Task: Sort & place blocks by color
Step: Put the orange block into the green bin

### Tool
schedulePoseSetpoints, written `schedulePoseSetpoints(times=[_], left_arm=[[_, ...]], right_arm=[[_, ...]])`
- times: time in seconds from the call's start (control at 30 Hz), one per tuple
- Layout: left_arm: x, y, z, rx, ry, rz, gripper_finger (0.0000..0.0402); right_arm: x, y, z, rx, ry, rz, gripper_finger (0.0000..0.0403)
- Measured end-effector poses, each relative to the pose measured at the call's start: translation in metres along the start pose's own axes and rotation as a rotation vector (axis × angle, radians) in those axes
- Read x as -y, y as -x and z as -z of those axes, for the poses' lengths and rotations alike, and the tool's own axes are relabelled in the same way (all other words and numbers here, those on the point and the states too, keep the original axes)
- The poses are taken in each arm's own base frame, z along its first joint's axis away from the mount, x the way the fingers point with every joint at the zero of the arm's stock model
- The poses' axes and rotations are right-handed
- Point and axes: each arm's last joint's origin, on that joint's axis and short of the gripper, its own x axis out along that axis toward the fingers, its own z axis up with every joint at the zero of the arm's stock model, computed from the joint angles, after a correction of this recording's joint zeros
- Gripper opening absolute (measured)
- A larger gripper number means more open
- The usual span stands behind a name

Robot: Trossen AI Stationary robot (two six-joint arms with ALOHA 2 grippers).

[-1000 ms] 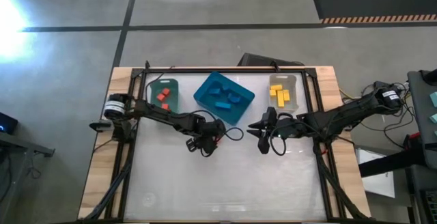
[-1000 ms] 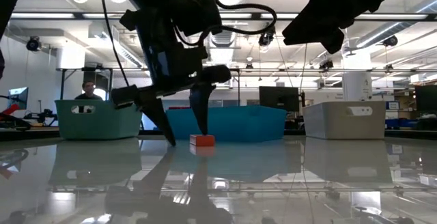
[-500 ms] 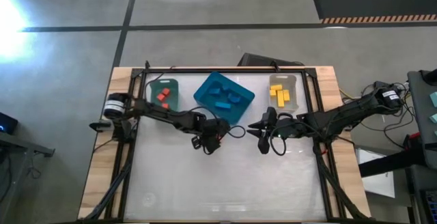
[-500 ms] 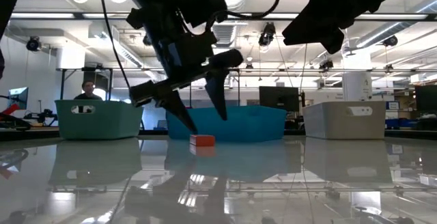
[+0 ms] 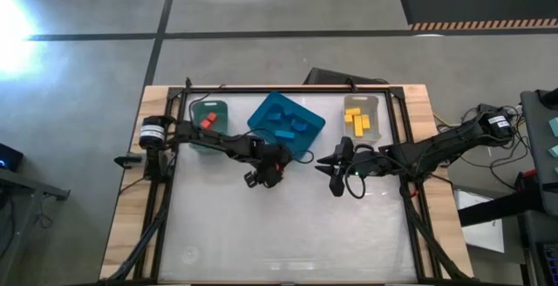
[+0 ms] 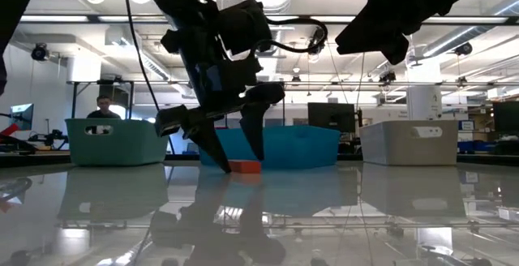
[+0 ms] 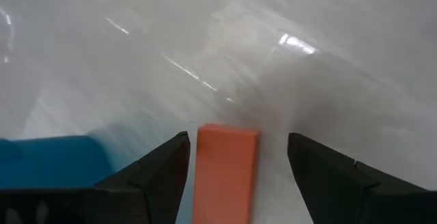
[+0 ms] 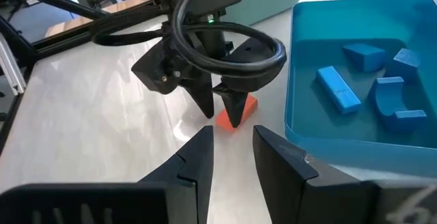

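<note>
I can read no writing anywhere. Nearest, at the centre of the low view, my left gripper [image 6: 229, 157] stands with its fingers spread wide, straddling a small red block [image 6: 244, 167] that lies flat on the glossy white table [image 5: 288, 225]; nothing is gripped. At right of centre in the high view, my right gripper [image 5: 332, 171] hovers with its fingers slightly parted and empty. Farther back, across the upper middle of the high view, sit three bins: a green plastic bin [image 5: 209, 110] holding red blocks [image 5: 207, 122], a blue plastic bin [image 5: 266, 114] with blue blocks [image 5: 288, 125], and a grey plastic bin [image 5: 373, 107] with yellow blocks [image 5: 357, 121]. A person [image 6: 105, 107] stands far behind, at left in the low view.
</note>
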Motion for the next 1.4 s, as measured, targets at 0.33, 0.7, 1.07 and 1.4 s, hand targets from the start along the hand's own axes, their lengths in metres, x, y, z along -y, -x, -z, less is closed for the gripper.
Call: schedulePoseSetpoints(times=[0.33, 0.7, 1.07, 1.4], left_arm=[[0.0, 0.0, 0.003, 0.011, 0.084, 0.023, 0.0184], [0.005, 0.006, -0.002, 0.041, 0.157, 0.066, 0.0138], [0.004, 0.009, -0.007, 0.049, 0.282, 0.065, 0.0136], [0.004, 0.048, -0.026, 0.107, 0.374, -0.023, 0.0136]], right_arm=[[0.0, 0.0, 0.0, -0.001, 0.003, 0.0, 0.0093], [0.0, 0.0, 0.0, -0.001, 0.003, 0.0, 0.0093], [0.001, 0.0, 0.002, -0.005, 0.006, 0.002, 0.0093], [-0.001, 0.0, 0.005, -0.018, 0.014, -0.011, 0.0093]])
